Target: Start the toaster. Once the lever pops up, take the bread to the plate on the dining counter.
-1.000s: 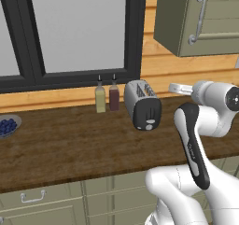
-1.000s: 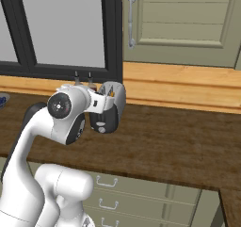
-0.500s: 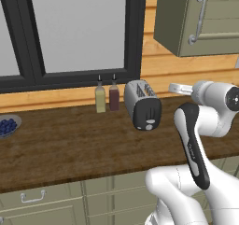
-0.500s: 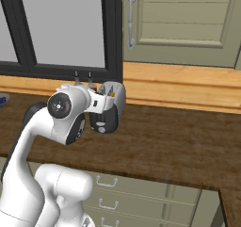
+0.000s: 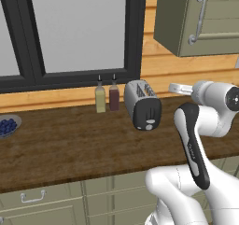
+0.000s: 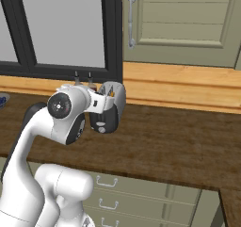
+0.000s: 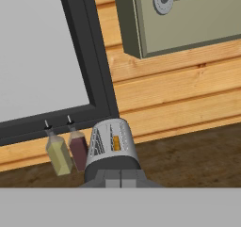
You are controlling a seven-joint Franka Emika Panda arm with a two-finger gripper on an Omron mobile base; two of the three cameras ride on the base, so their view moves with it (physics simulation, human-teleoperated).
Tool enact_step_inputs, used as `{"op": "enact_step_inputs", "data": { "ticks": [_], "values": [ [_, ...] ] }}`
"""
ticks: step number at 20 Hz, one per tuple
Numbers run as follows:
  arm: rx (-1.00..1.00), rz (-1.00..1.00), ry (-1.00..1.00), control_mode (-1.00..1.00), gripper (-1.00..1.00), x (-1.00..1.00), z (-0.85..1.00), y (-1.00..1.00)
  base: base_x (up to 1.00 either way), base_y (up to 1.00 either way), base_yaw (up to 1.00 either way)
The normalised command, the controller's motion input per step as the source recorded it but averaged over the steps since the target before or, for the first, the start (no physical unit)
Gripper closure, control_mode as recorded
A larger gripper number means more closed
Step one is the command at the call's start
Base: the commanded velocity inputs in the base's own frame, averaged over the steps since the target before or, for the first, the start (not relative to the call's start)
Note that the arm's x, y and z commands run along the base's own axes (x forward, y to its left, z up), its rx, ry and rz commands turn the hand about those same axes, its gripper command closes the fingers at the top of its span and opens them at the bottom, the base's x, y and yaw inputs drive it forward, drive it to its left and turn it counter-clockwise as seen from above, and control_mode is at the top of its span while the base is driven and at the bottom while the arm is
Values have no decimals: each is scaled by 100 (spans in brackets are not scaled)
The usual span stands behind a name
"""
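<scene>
Silver toaster (image 5: pixel 142 103) stands on the wood-topped counter (image 5: pixel 70 144) near the wall, its rounded black end panel facing out toward the arm. Lever (image 5: pixel 149 126) sits low on that panel as a small pale knob. Just left of the toaster, two small bottles stand side by side against the wall: a yellow-green bottle (image 5: pixel 100 99) and a dark red bottle (image 5: pixel 114 97), close together and near the toaster without clearly touching it. In the hand view an orange-brown strip shows in one of the toaster's top slots, the bread (image 7: pixel 116 142), sunk well down so that just its upper edge is seen. Gripper (image 7: pixel 121 179) is clenched shut on nothing, its two dark fingertips pressed together at the bottom of the hand view, in line with the toaster's black end and apart from it. In the right base view the hand sits in front of the toaster, partly covering it. Grey bowl of blue berries (image 5: pixel 7 125) rests at the far left of the counter, well apart from the toaster. Above the counter are a dark-framed window (image 5: pixel 70 32) and a grey-green wall cabinet (image 5: pixel 200 18) with a metal handle. Drawer fronts with handles run below the counter edge.
</scene>
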Motion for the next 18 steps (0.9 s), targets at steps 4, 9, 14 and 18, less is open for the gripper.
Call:
{"op": "enact_step_inputs", "data": {
  "ticks": [4, 9, 14, 18],
  "values": [
    [0, 0, 0, -100, 100, 0, 0, 0, 0, 0, 0],
    [0, 0, 0, -100, 100, 0, 0, 0, 0, 0, 0],
    [0, 0, 0, -100, 100, 0, 0, 0, 0, 0, 0],
    [0, 0, 0, -100, 100, 0, 0, 0, 0, 0, 0]
  ]
}}
